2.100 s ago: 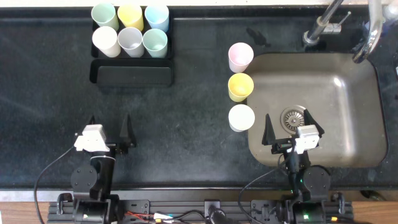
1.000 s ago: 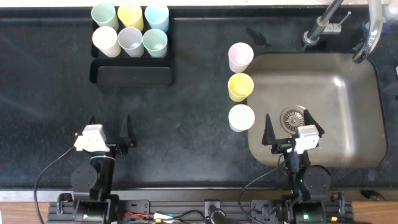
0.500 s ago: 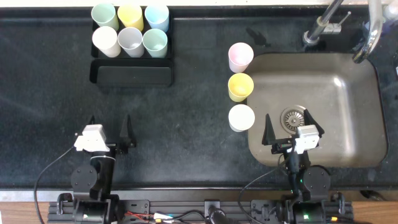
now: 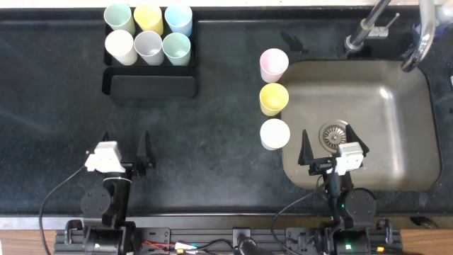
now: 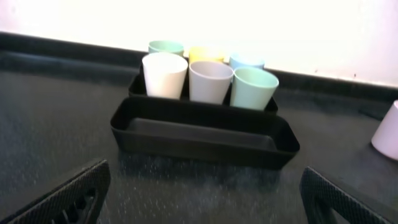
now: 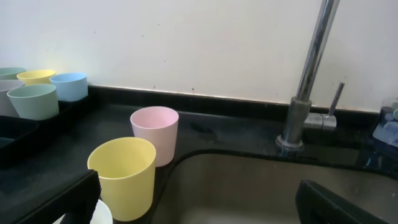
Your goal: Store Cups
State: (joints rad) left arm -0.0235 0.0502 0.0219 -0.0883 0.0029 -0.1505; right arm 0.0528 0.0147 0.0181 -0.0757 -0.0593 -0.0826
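**Loose cups.** Three cups stood upright, mouths up, in a line on the dark countertop [image 4: 226,163], just beside the left rim of the sink [image 4: 396,152]. The pink cup [image 4: 273,64] was farthest from the arm bases, the yellow cup [image 4: 273,98] sat in the middle, and the white cup [image 4: 274,134] was nearest the bases. Neighbouring cups stood close together but apart.

**Storage.** Well to the left, at the back of the countertop, lay the black tray [image 4: 150,86], which had two compartments. The rear compartment held the stored cups [image 4: 148,47], six of them in two rows of three, all upright. They were green, yellow and blue behind, and white, grey and pale green in front.

**Tools.** The left gripper [image 4: 126,144] hung low over bare countertop in front of the tray, its fingers spread wide and holding nothing. The right gripper [image 4: 330,145] hung at the near left part of the sink, by the drain [image 4: 333,134]. Its fingers were likewise spread, with nothing between them, and the white cup stood near its left finger.

**Surroundings.** A metal faucet [image 4: 368,28] rose behind the sink.
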